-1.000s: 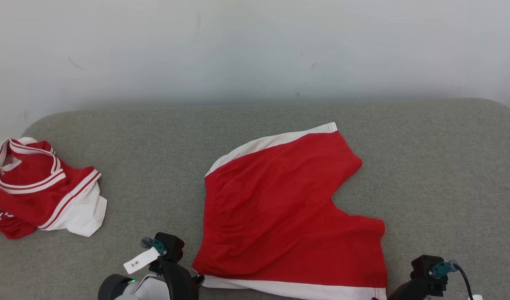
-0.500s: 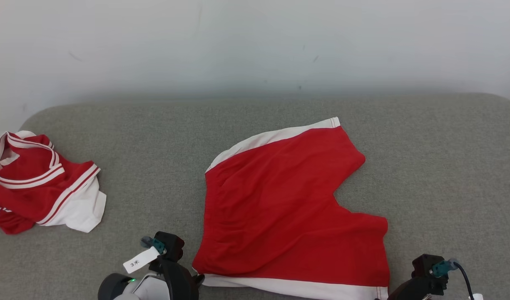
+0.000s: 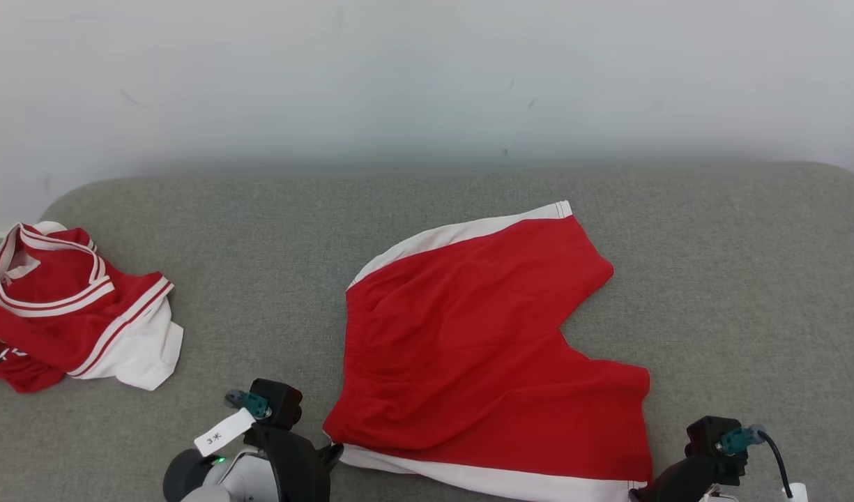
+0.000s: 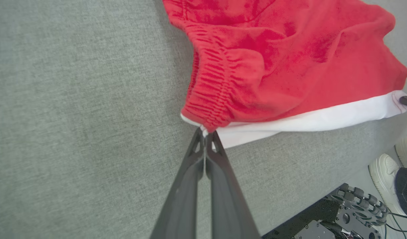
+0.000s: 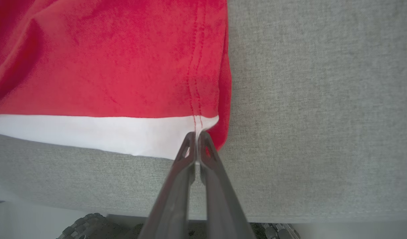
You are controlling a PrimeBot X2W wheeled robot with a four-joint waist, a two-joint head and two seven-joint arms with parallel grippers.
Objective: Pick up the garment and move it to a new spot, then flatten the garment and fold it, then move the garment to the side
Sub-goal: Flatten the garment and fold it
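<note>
The garment (image 3: 482,348) is a pair of red shorts with white side stripes, spread on the grey table. In the left wrist view my left gripper (image 4: 205,132) is shut on the waistband corner of the garment (image 4: 273,66), where red elastic meets the white stripe. In the right wrist view my right gripper (image 5: 197,135) is shut on the hem corner of the garment (image 5: 123,66), at the white stripe's end. In the head view the left gripper (image 3: 332,453) is at the garment's near left corner and the right gripper (image 3: 636,493) at its near right corner.
A crumpled red and white jersey (image 3: 64,307) lies at the table's far left. The grey table (image 3: 747,279) has bare cloth right of the shorts and behind them. A white wall stands beyond. A shoe (image 4: 389,166) and the robot's base (image 4: 339,212) show below the table's near edge.
My right gripper has closed on the hem corner. The head camera has shifted a little; the left gripper keeps its grip.
</note>
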